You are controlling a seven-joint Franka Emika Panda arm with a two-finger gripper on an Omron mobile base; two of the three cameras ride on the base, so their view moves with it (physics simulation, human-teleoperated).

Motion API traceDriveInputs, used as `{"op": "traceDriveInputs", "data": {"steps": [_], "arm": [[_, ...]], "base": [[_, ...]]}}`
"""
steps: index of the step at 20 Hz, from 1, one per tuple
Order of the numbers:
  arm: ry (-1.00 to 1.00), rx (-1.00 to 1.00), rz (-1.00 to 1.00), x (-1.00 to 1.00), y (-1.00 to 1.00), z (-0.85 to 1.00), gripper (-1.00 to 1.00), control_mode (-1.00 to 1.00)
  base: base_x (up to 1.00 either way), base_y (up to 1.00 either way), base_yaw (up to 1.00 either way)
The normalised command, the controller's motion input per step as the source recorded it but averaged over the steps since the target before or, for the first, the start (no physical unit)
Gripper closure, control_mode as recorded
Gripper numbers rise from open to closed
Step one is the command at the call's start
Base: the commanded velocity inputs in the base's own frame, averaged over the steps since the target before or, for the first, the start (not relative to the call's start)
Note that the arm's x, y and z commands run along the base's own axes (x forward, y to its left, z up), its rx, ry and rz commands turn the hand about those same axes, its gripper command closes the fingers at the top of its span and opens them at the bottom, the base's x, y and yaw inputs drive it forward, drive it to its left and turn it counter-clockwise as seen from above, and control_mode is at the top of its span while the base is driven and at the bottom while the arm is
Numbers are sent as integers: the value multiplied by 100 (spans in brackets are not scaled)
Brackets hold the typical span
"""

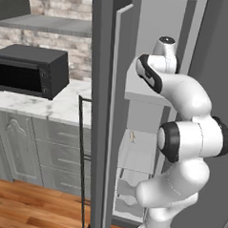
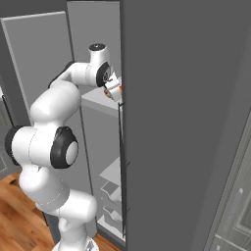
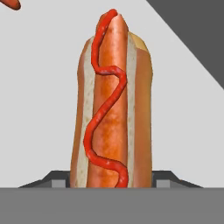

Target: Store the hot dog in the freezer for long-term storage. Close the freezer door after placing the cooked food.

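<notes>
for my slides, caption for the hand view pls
Fingers shut on the hot dog, held over a pale freezer shelf.

Even, flat rendered light is seen throughout; shadows are faint, no glare is cast, and edges are kept sharp, slightly pixelated.

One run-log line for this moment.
gripper: shut on hot dog | position: inside freezer | freezer door: open
</notes>
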Motion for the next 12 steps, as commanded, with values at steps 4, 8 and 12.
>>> {"op": "traceDriveInputs", "data": {"steps": [4,8,12], "arm": [[8,-1,0,33,0,-9,100,-100],[4,-1,0,13,-4,-27,100,-100],[0,-1,0,0,-1,-16,100,-100]], "base": [[0,0,0],[0,0,0],[0,0,0]]}}
